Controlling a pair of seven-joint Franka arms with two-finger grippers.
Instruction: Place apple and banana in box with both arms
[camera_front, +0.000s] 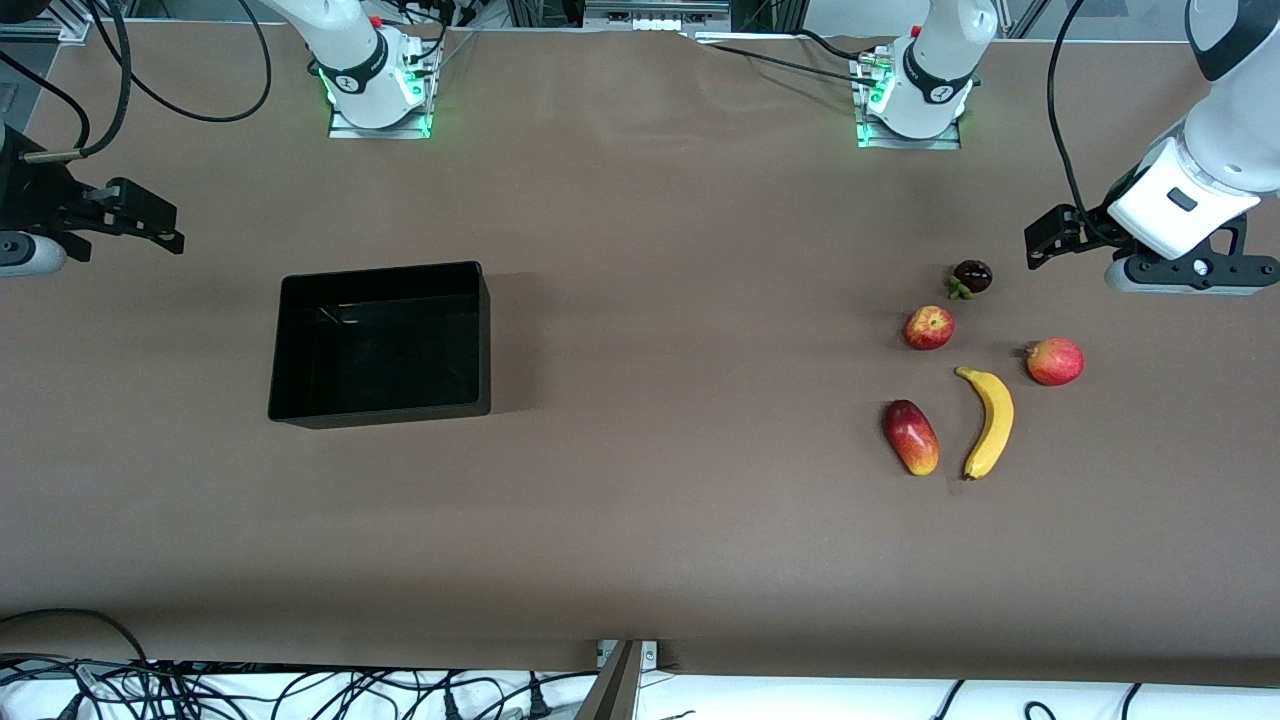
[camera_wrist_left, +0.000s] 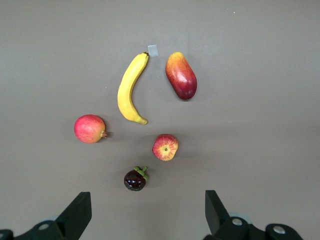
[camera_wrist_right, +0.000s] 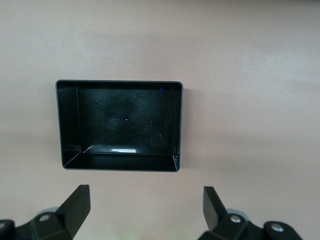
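Observation:
The red apple (camera_front: 929, 327) with a yellowish stem patch and the curved yellow banana (camera_front: 990, 420) lie on the brown table toward the left arm's end. The banana is nearer the front camera than the apple. In the left wrist view the apple (camera_wrist_left: 165, 147) and the banana (camera_wrist_left: 131, 89) are both in sight. My left gripper (camera_front: 1185, 275) hangs open and empty high above the table beside the fruits (camera_wrist_left: 145, 215). The black box (camera_front: 380, 412) stands empty toward the right arm's end. My right gripper (camera_front: 25, 255) hangs open and empty beside it, and the box shows in its wrist view (camera_wrist_right: 67, 125).
Other fruits lie by the apple and banana: a dark mangosteen (camera_front: 972, 276), a pinkish-red round fruit (camera_front: 1055, 361) and an oblong red-and-yellow mango (camera_front: 911, 437). Cables (camera_front: 300, 690) run along the table's front edge.

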